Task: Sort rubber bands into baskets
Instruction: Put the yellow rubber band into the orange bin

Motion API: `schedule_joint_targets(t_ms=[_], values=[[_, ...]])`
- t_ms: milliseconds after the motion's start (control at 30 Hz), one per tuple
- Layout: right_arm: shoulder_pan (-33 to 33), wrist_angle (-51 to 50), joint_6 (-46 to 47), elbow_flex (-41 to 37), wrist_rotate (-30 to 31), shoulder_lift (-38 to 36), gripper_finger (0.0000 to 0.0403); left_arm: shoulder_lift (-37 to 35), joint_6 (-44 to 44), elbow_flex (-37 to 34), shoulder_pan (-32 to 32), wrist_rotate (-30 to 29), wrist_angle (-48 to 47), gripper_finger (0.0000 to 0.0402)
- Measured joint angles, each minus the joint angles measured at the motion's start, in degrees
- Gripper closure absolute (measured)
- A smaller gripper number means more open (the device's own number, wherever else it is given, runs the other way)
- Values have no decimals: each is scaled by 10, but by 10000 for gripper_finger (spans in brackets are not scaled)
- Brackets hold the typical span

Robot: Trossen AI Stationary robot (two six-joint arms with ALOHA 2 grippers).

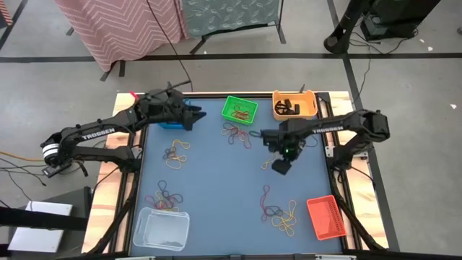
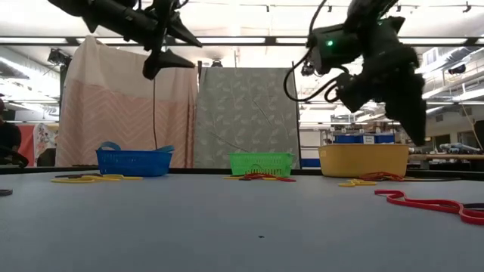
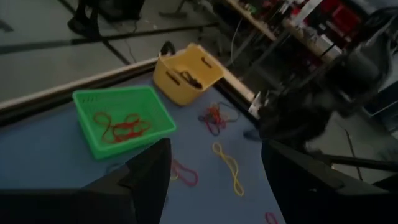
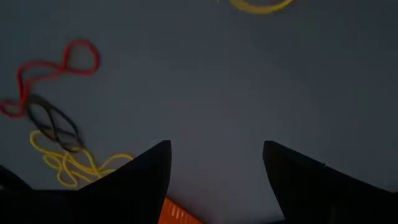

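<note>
Rubber bands lie in loose heaps on the blue mat: one (image 1: 235, 134) before the green basket (image 1: 240, 110), others at the left (image 1: 175, 154), near left (image 1: 164, 196) and near right (image 1: 279, 214). The green basket holds red bands (image 3: 121, 124), and the yellow-orange basket (image 1: 294, 105) holds black ones. My left gripper (image 1: 196, 115) hangs open and empty above the blue basket (image 2: 134, 161). My right gripper (image 1: 280, 166) points down, open and empty, over bare mat right of centre. Its wrist view shows red (image 4: 53, 70), black (image 4: 55, 121) and yellow (image 4: 71, 163) bands beside the fingers.
The red-orange basket (image 1: 325, 217) stands at the near right corner and the clear white basket (image 1: 161, 228) at the near left. The mat's middle (image 1: 224, 180) holds no bands. A curtain frame and stands lie beyond the table's far edge.
</note>
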Motion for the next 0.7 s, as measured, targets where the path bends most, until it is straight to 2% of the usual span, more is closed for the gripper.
schedule_joint_targets(t_ms=[167,433,600,700], values=[[34,30,45,3,25,-1,137,0,11,0,8,-1,37,149],[28,186,238,3,161,1,151,0,14,0,10,-2,46,149],[18,153,326,1,221,1,165,0,13,0,10,-2,46,149],[15,161,376,-13,235,1,170,0,13,0,10,-2,46,149]])
